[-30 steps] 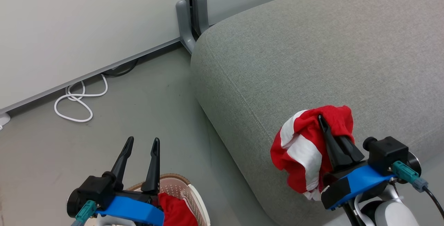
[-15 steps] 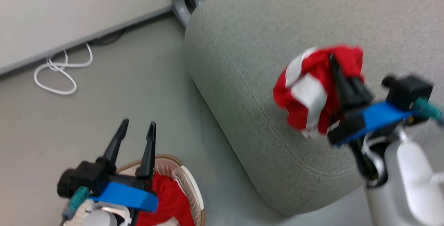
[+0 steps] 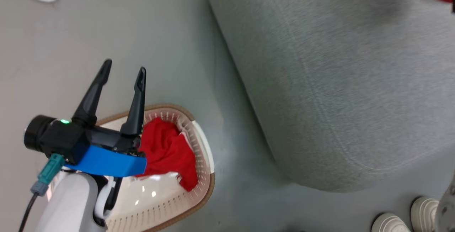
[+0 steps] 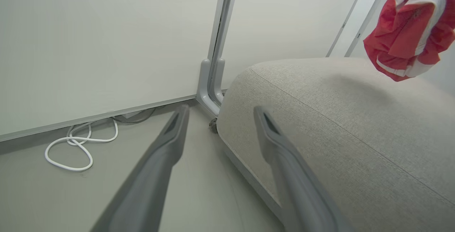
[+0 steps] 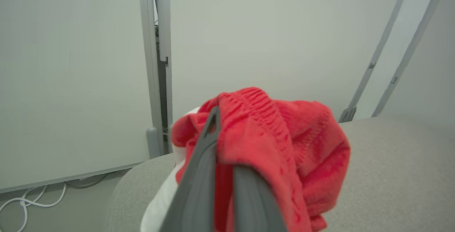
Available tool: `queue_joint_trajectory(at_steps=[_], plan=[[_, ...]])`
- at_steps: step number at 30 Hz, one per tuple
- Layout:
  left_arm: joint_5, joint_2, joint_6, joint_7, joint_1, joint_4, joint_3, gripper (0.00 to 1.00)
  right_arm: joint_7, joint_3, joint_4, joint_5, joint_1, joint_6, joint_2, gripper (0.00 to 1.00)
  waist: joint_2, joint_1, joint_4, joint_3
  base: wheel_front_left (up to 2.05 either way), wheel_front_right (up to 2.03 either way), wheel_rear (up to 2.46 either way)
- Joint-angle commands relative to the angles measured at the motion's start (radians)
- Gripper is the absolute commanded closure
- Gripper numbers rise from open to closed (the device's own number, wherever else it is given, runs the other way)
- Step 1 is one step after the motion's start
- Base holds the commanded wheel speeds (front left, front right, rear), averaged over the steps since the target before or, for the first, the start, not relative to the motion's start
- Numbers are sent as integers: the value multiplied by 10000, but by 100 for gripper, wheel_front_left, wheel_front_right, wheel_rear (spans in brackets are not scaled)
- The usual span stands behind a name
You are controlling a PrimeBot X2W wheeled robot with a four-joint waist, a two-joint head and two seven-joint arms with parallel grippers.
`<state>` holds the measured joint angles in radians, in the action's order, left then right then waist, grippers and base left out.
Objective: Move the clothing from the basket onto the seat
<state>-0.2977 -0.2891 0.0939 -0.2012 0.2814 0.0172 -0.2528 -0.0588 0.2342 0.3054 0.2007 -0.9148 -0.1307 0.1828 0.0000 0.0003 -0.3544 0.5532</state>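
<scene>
Grey seat [image 3: 337,82] takes the right half of the head view, rounded corner toward lower centre, edge blurred. Grey floor [image 3: 106,29] covers the left half and the bottom strip. Pale wall panels [image 4: 89,40] stand behind in both wrist views, with a grey post [image 4: 210,89] between them, its foot at the seat's far corner. Basket [image 3: 205,161] sits on the floor at lower left of the head view, just beside the seat's front edge but apart from it, partly covered by the left arm. Red clothing [image 3: 165,150] lies bunched in the basket's upper end; the lower part of the basket bottom is bare. One red-and-white garment [image 5: 291,146] hangs above the seat: upper right corner of the left wrist view, centre of the right wrist view, blurred red at the top right corner of the head view. Right gripper [image 5: 224,161] has its jaws pressed together, pinching that garment, ribbed band draped over the fingers. Left gripper [image 3: 124,65] is above the basket's upper left rim, jaws spread wide, nothing between them. White cable [image 4: 76,146] lies looped on the floor by the wall. Two pale shoes [image 3: 408,217] of a person sit at the bottom right corner of the head view.
</scene>
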Motion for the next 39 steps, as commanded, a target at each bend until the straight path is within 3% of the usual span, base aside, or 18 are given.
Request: queue_joint_trajectory(at_steps=[1, 6, 14, 15, 16, 22, 30, 35, 39], plan=[[30, -108, 31, 33, 297, -117, 13, 0, 119, 51, 295, -214, -314, -1, 188, 100, 0, -3, 650, 774, 0, 0, 0], [94, -258, 71, 117, 634, -293, -62, 0, 603, 323, 1754, -878, -903, -1, 507, 100, 0, -3, 835, 1202, 0, 0, 0], [-22, -255, 21, -49, 548, -34, -110, 0, 787, 982, 4447, -1463, -492, -1, 654, 100, 0, -3, 1189, 987, 0, 0, 0], [-54, -272, 0, -62, 477, 10, -81, 0, 811, 1082, 4663, -1504, -504, -1, 607, 58, 0, -3, 1193, 920, 0, 0, 0], [-83, -286, -18, -104, 412, 57, -56, 0, 891, 1177, 4828, -1554, -539, -1, 551, 0, 0, -3, 1182, 840, 0, 0, 0], [-217, -74, -41, -283, 118, 484, -140, 0, 1536, 1276, 5402, -1810, -428, -1, 452, 0, 0, -3, 1151, 72, 0, 0, 0], [-561, 477, -74, -574, -375, 1443, -77, 0, 2056, 980, 5630, -1972, 1050, -1, -79, 0, 0, -3, 1155, -1626, 0, 0, 0], [-755, 830, -161, -637, -888, 1930, 191, 0, 2507, 328, 5011, -1873, 2447, -1, -430, 0, 0, -3, 1268, -2662, 0, 0, 0], [-776, 1146, -267, -646, -1362, 2016, 539, 0, 2967, -386, 3674, -1852, 3816, -1, -706, 0, 0, -3, 1516, -3362, 0, 0, 0]])
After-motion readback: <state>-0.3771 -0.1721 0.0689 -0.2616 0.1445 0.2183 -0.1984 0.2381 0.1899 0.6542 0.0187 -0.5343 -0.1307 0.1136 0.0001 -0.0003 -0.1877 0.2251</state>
